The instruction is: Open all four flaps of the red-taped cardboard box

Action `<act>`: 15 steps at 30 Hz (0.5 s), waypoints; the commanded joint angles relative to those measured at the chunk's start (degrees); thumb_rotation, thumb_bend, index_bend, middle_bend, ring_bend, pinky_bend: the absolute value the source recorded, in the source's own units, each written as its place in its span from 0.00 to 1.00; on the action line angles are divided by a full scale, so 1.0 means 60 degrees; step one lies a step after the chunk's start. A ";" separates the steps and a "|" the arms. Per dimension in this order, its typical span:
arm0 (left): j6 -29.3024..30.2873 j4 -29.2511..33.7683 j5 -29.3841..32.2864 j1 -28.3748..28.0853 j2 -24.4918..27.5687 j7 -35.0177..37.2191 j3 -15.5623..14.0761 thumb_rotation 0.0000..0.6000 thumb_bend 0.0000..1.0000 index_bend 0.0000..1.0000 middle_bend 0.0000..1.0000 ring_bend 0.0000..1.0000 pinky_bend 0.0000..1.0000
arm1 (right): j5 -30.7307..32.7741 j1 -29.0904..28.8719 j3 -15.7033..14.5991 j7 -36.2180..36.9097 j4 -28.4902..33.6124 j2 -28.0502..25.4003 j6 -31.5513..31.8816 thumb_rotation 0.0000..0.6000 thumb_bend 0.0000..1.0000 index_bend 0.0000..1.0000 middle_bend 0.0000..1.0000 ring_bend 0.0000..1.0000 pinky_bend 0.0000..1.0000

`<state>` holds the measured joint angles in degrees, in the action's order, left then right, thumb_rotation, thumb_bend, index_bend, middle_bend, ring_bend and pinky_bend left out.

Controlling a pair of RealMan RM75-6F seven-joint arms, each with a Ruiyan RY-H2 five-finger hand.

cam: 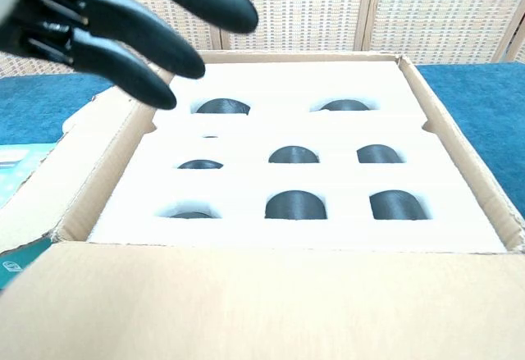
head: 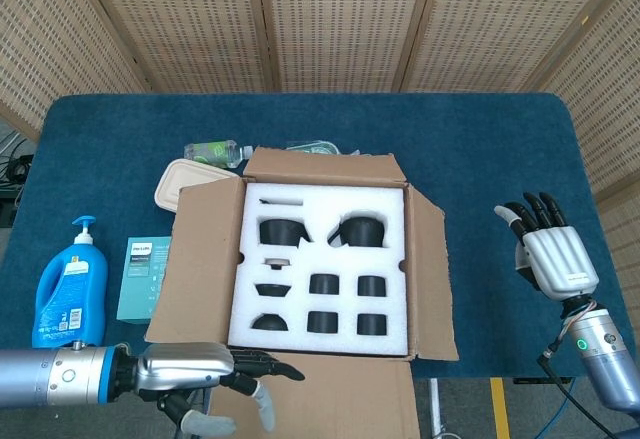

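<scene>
The cardboard box (head: pixel 322 259) stands mid-table with its top open, showing a white foam insert (head: pixel 322 264) with dark items in its pockets. The back flap (head: pixel 322 164), left flap (head: pixel 195 259) and right flap (head: pixel 430 279) stand outward. The near flap (head: pixel 335 397) lies folded down over the table's front edge and fills the bottom of the chest view (cam: pixel 262 303). My left hand (head: pixel 215 374) hovers at the near flap's left end, its dark fingers (cam: pixel 131 11) spread and holding nothing. My right hand (head: pixel 550 254) is open above the table, well right of the box.
Left of the box are a blue detergent bottle (head: pixel 70 284), a teal carton (head: pixel 140 277) and a beige lidded container (head: pixel 185 181). A green-labelled bottle (head: pixel 215 150) and a clear plastic item (head: pixel 315 146) lie behind the box. The blue table (head: pixel 480 149) ends just under the near flap.
</scene>
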<state>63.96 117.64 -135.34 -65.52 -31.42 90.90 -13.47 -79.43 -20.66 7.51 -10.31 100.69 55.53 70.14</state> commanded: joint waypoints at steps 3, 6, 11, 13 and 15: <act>-0.0553 0.0129 0.0966 0.0416 0.0150 -0.1519 0.0227 0.09 0.33 0.32 0.00 0.00 0.00 | -0.0002 0.0007 -0.0001 0.0014 0.0001 -0.0006 0.0009 1.00 0.90 0.16 0.17 0.00 0.00; -0.0962 0.0272 0.1675 0.0774 0.0200 -0.2787 0.0406 0.08 0.33 0.32 0.00 0.00 0.00 | 0.0006 0.0004 0.0007 0.0050 -0.0009 -0.0005 0.0005 1.00 0.90 0.16 0.17 0.00 0.00; -0.1366 0.0523 0.2897 0.1476 0.0265 -0.4914 0.0685 0.08 0.34 0.32 0.00 0.00 0.00 | 0.0024 0.0014 0.0033 0.0115 -0.0036 -0.0004 0.0037 1.00 0.90 0.16 0.17 0.00 0.00; -0.1447 0.0635 0.3453 0.1802 0.0263 -0.5919 0.0830 0.19 0.35 0.32 0.00 0.00 0.00 | 0.0049 0.0019 0.0045 0.0152 -0.0062 0.0002 0.0042 1.00 0.90 0.16 0.17 0.00 0.00; -0.1395 0.0656 0.3964 0.2150 0.0222 -0.6943 0.0965 0.31 0.35 0.32 0.00 0.00 0.00 | 0.0068 0.0026 0.0044 0.0186 -0.0088 0.0006 0.0037 1.00 0.90 0.16 0.17 0.00 0.00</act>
<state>56.82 120.40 -117.90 -56.93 -30.13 58.84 -9.64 -79.06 -20.52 7.77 -9.24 100.20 55.55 70.37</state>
